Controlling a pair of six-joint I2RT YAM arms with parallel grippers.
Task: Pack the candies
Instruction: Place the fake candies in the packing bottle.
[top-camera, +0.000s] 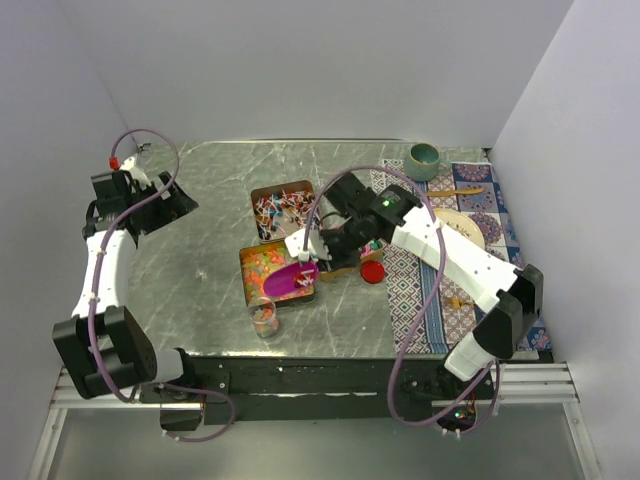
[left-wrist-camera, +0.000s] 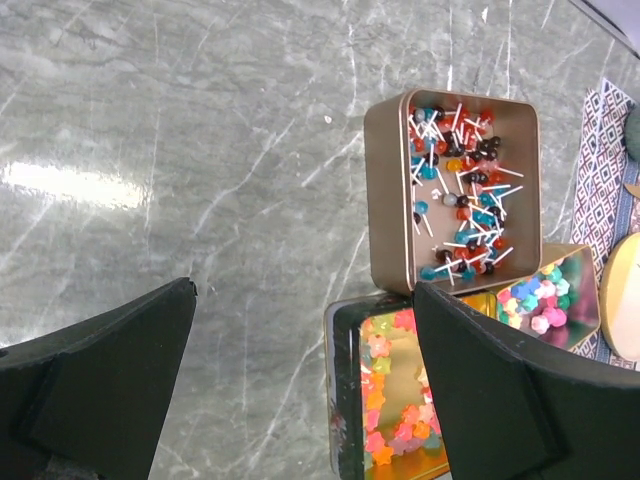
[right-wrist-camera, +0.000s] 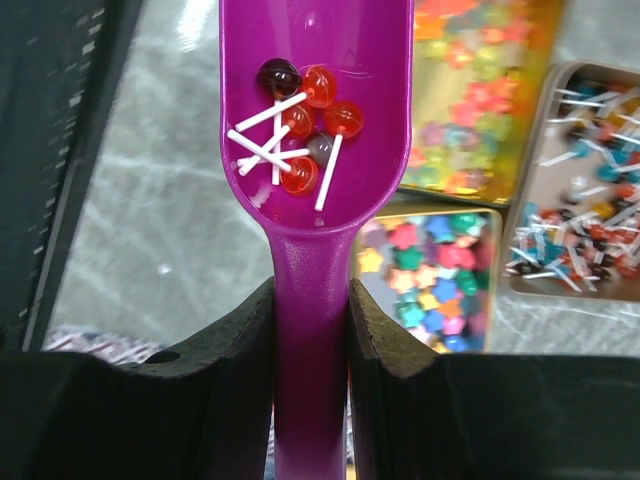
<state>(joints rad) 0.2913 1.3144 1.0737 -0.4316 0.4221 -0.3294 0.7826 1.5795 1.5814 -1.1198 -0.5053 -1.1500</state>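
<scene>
My right gripper (top-camera: 318, 252) (right-wrist-camera: 311, 290) is shut on the handle of a purple scoop (right-wrist-camera: 312, 200). The scoop bowl (top-camera: 294, 279) holds several red and dark lollipop candies (right-wrist-camera: 300, 135) and hangs over the front gold tin (top-camera: 250, 262). That tin holds orange and pink star jellies (left-wrist-camera: 385, 400). A brown tin (top-camera: 256, 196) of lollipops (left-wrist-camera: 460, 190) stands behind it. A third tin shows multicoloured star candies (right-wrist-camera: 430, 270). A small clear jar (top-camera: 264, 316) with candies stands in front. My left gripper (top-camera: 168, 198) (left-wrist-camera: 305, 290) is open and empty, off to the far left.
A flat red lid (top-camera: 372, 270) lies right of the tins. A patterned cloth (top-camera: 420, 290) on the right carries a teal cup (top-camera: 423, 160), a wooden spoon (top-camera: 455, 191) and a pale plate (top-camera: 468, 228). White walls close in both sides.
</scene>
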